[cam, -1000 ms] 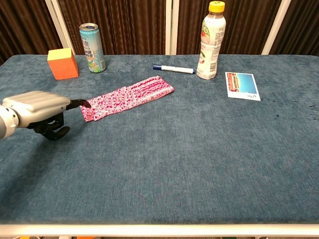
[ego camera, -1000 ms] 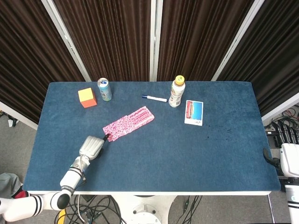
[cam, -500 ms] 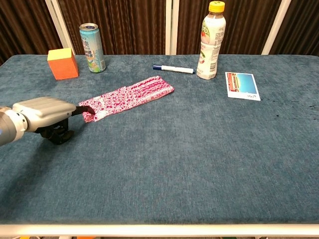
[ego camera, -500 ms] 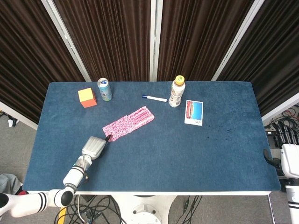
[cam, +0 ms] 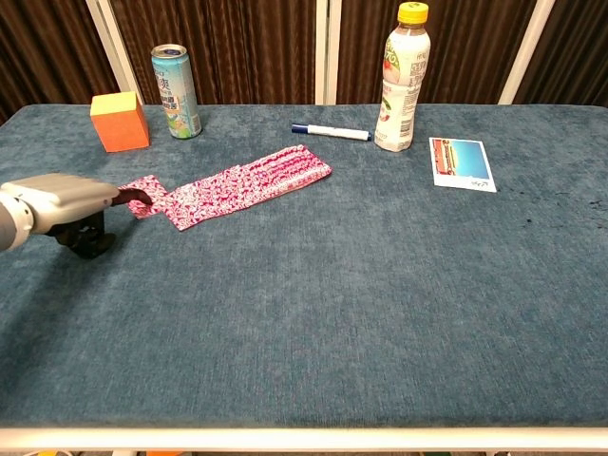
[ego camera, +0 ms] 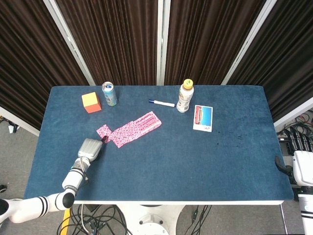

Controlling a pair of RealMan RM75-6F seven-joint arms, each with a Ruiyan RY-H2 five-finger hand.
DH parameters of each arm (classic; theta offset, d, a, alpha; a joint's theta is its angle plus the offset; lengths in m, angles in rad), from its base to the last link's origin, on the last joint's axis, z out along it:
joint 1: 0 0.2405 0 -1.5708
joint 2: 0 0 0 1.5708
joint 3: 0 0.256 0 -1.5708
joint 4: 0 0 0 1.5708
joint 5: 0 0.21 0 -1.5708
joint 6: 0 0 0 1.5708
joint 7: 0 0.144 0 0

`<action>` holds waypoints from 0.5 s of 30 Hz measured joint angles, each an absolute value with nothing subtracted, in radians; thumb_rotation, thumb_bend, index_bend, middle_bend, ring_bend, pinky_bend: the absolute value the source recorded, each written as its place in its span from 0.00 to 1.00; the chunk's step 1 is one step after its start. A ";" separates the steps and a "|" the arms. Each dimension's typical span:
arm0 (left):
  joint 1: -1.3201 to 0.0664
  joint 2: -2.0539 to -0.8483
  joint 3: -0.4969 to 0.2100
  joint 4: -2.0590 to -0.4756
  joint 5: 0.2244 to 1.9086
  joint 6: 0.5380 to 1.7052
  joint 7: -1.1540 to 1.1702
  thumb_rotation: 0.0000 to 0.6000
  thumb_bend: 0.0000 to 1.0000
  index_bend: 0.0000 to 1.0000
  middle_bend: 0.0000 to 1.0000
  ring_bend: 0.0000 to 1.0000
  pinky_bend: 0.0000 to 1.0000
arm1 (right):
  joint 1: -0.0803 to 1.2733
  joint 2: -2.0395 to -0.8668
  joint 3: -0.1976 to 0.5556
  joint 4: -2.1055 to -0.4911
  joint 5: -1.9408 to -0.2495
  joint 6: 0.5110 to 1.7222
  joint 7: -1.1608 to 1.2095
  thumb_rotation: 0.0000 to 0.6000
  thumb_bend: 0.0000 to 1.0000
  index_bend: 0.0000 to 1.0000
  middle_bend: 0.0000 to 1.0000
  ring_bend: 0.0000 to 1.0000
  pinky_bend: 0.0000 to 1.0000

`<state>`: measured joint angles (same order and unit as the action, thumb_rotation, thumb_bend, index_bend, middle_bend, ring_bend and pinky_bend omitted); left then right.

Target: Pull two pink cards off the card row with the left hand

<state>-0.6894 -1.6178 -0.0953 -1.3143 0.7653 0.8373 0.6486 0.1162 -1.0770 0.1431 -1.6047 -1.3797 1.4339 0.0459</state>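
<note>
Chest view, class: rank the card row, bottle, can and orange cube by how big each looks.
1. card row, longest spread
2. bottle
3. can
4. orange cube
The bottle, can and cube stand farther back, so apparent size may understate them.

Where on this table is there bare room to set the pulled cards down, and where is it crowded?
Bare cloth spans the whole near half of the table, in front of the card row, and the right end beyond the picture card. The back edge is crowded: orange cube, can, marker, bottle. The left hand occupies the near-left.
</note>
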 measured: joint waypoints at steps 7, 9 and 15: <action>-0.715 -1.606 -0.089 -1.268 0.659 0.809 0.677 1.00 0.59 0.11 0.92 0.93 0.95 | 0.120 -1.077 0.146 -1.615 -1.377 1.432 0.032 1.00 0.30 0.00 0.00 0.00 0.00; -0.722 -1.604 -0.086 -1.256 0.633 0.805 0.685 1.00 0.59 0.11 0.92 0.93 0.95 | 0.120 -1.077 0.146 -1.618 -1.377 1.432 0.029 1.00 0.30 0.00 0.00 0.00 0.00; -0.737 -1.590 -0.091 -1.235 0.577 0.832 0.700 1.00 0.59 0.11 0.92 0.93 0.95 | 0.119 -1.076 0.147 -1.620 -1.374 1.435 0.026 1.00 0.30 0.00 0.00 0.00 0.00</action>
